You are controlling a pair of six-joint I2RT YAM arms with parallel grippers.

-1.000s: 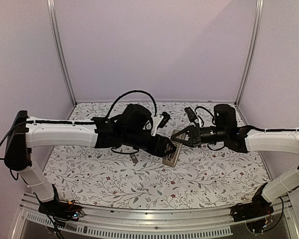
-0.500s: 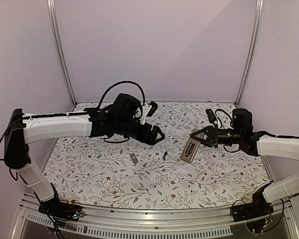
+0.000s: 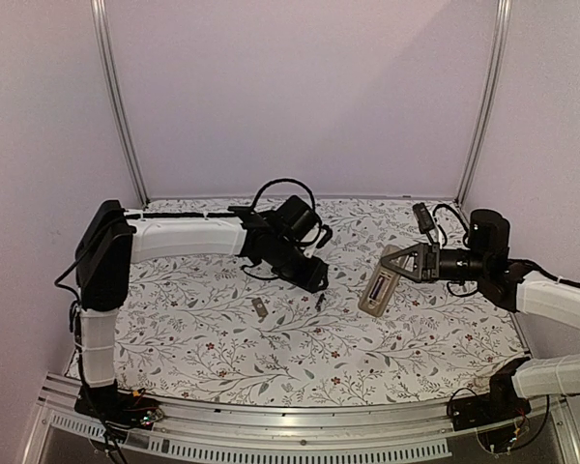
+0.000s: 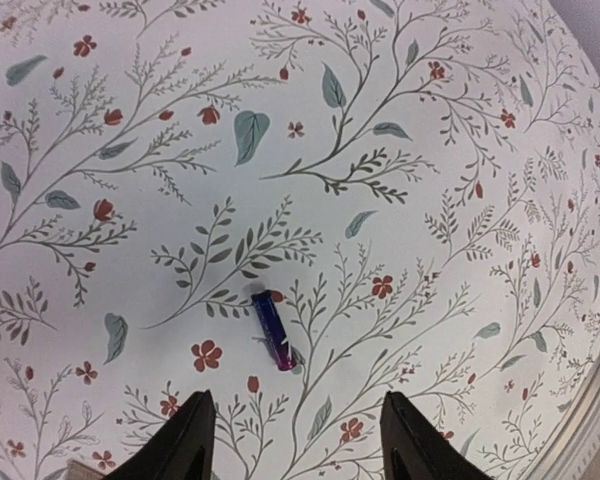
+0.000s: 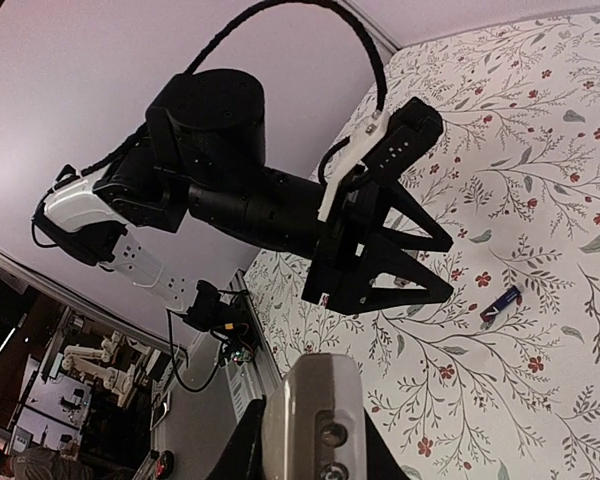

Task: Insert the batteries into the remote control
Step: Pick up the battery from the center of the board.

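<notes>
The remote control [image 3: 376,291] hangs tilted above the mat at centre right, a tan-grey bar with my right gripper [image 3: 404,263] shut on its upper end. In the right wrist view the remote control [image 5: 315,415] fills the bottom centre between the black fingers [image 5: 248,445]. One battery [image 4: 273,330], a slim dark blue-purple cylinder, lies on the mat just ahead of my left gripper [image 4: 300,445], which is open and empty. From above, the battery [image 3: 321,302] lies just below and right of the left gripper [image 3: 316,279]. The battery [image 5: 500,302] shows in the right wrist view too.
A small flat grey cover piece [image 3: 259,309] lies on the floral mat [image 3: 203,338], left of the battery. Metal posts [image 3: 121,106] and pale walls close in the back and sides. A rail [image 3: 300,447] runs along the near edge.
The two grippers were together at the remote; now they are apart. The right gripper carried the remote to the right. The left arm pulled back, then swung over the battery on the mat.
</notes>
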